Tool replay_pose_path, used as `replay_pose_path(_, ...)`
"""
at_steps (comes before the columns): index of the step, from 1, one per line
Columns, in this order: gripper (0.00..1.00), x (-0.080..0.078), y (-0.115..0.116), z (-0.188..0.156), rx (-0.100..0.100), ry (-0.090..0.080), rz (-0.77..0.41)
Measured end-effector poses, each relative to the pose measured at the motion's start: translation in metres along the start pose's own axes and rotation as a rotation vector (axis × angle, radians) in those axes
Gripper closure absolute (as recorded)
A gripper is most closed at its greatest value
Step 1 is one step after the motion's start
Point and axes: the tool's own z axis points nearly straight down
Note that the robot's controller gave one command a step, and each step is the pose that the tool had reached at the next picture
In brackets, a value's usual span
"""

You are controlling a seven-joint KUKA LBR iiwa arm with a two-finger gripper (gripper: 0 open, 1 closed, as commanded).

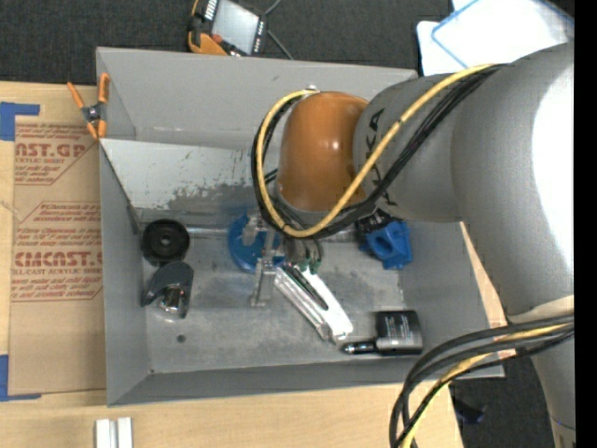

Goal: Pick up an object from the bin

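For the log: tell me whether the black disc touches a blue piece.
No, the black disc lies at the left of the bin, a clear gap away from the nearest blue piece.

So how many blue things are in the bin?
2. The middle blue thing lies by the lower left edge of the arm's orange cover; the right blue thing pokes out from under the arm. More may be hidden beneath the arm.

Red print is running across the cardboard sheet [47, 213] left of the bin [187, 87]: "CAST.GP" is showing near its top, and "CELL-CAST ACRYLIC SHEET" is repeating in smaller lines below. Dark letters on the arm [438, 129], seemingly "KA", are peeking between cables.
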Motion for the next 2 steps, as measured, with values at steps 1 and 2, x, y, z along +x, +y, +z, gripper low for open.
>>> replay_pose_path(1, 0.00, 0.026, -0.046, 0.027, 0.003, 0.005, 0.030)
replay_pose_path(2, 0.00, 0.004, -0.042, 0.015, -0.001, -0.006, -0.031)
